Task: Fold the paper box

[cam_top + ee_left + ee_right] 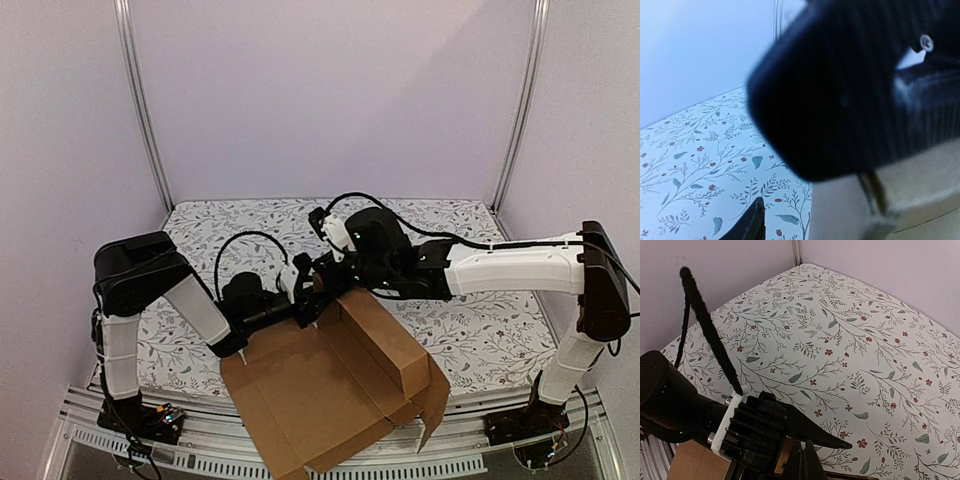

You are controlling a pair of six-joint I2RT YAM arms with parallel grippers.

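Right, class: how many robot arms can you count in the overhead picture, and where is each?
2. The left arm reaches in from the left, the right arm from the right; both meet at the far edge of the paper box. None looks hidden.

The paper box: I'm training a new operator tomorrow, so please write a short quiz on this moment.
1. True or false: the paper box is already folded shut.
2. The left gripper and right gripper are at the box's: A) far corner B) near edge C) right flap.
3. Which edge of the table does the box overhang?
Key: 1 false; 2 A; 3 the near edge.
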